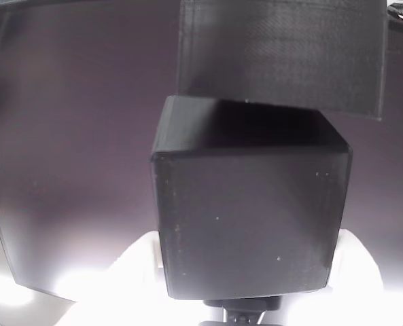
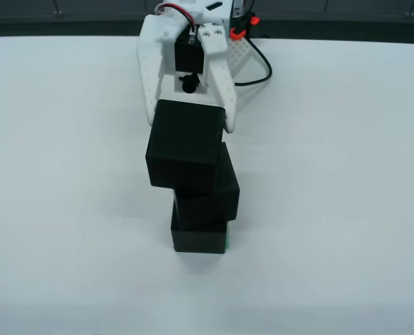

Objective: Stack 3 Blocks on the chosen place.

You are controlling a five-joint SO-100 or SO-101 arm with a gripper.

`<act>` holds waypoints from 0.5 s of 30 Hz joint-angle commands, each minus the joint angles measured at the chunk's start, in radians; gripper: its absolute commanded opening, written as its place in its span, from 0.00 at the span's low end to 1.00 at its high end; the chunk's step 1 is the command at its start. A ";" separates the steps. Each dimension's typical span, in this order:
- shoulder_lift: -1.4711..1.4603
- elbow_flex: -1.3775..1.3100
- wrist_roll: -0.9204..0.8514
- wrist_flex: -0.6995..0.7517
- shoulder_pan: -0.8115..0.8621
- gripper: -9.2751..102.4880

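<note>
Setting the third cube down squarely is the job now, as you can judge from the overhead view: the white gripper (image 2: 190, 120) is clamped on the top black cube (image 2: 184, 145), one finger on each side of it, and that cube sits high on the stack, shifted left and toward the arm relative to the middle cube (image 2: 210, 197) beneath. The bottom cube (image 2: 199, 236) rests on the table, and a thin sliver of the green patch (image 2: 229, 243) peeks out at its right edge, so the stack appears to stand on the chosen place.

The three cubes are not lined up; each is twisted a little against the next. You cannot tell from either view whether the top cube already bears fully on the middle one. Before you let go, nudge it right and away from the arm so its faces overlap more of the cube below, then open slowly and lift straight up.

In the gripper camera the held cube (image 1: 249, 204) looms close and dark. The white table (image 2: 346, 209) around the stack is bare on every side, giving you room to withdraw.
</note>
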 commanded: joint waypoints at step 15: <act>0.015 0.031 0.006 -0.086 -0.017 0.29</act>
